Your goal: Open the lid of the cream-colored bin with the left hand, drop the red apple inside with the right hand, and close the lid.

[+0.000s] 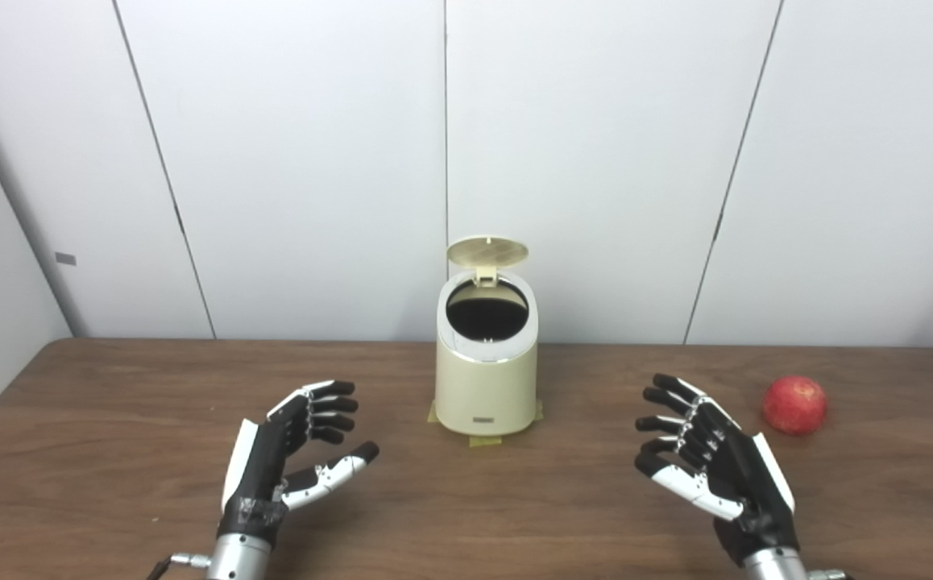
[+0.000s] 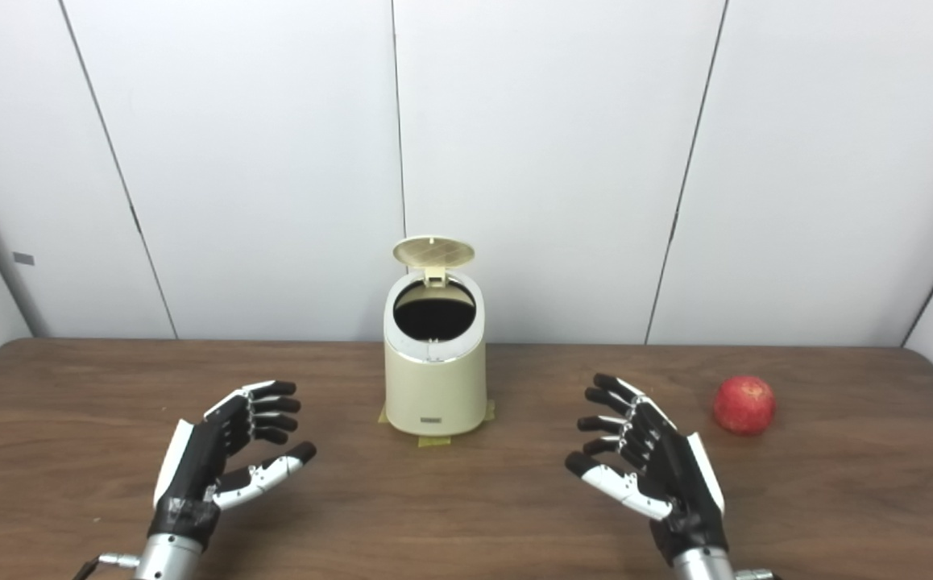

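The cream-colored bin (image 1: 486, 379) stands at the middle back of the wooden table (image 1: 112, 403). Its round lid (image 1: 487, 251) is flipped up and the dark opening shows. The red apple (image 1: 794, 405) lies on the table at the right, a little beyond and to the right of my right hand (image 1: 708, 463). That hand is open and empty, fingers spread, palm facing left. My left hand (image 1: 289, 451) is open and empty at the front left of the bin, apart from it.
Yellow tape (image 1: 484, 441) shows under the bin's base. White wall panels (image 1: 595, 161) stand close behind the table's far edge.
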